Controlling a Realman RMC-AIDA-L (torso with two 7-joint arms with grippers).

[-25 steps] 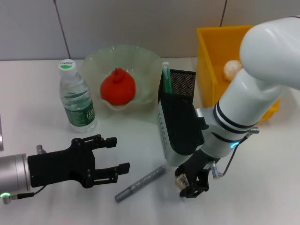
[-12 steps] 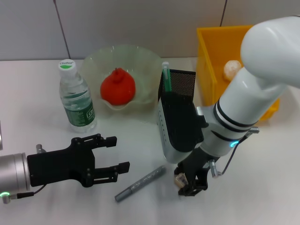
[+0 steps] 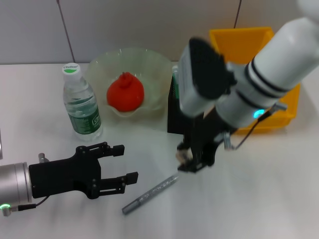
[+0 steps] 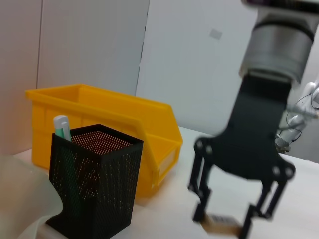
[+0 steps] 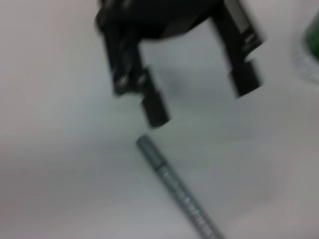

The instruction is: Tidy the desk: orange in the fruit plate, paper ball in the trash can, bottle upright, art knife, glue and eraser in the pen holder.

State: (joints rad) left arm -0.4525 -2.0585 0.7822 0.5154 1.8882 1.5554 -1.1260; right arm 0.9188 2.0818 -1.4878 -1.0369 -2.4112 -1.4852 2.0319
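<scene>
Now the eraser step is live: the right gripper (image 3: 192, 162) hangs above the white desk, just in front of the black square metal-mesh pen holder (image 3: 175, 107), clamped on the tiny tan rectangular eraser (image 4: 223, 223). Next up, by my reading, it has to carry that block above the holder's open top, centre it inside the rim and let go. The left gripper (image 3: 110, 172) sits low over the desk at the near left, fingers spread, holding nothing.

The left wrist view is the one that settles the grip, showing the eraser pinched between the two black fingertips and a green-capped stick already standing in the mesh cup. The head view only hints at something pale there, probably that eraser. The right wrist view adds the grey pen-like art knife (image 5: 177, 191) lying flat on the desk, waiting its turn.
</scene>
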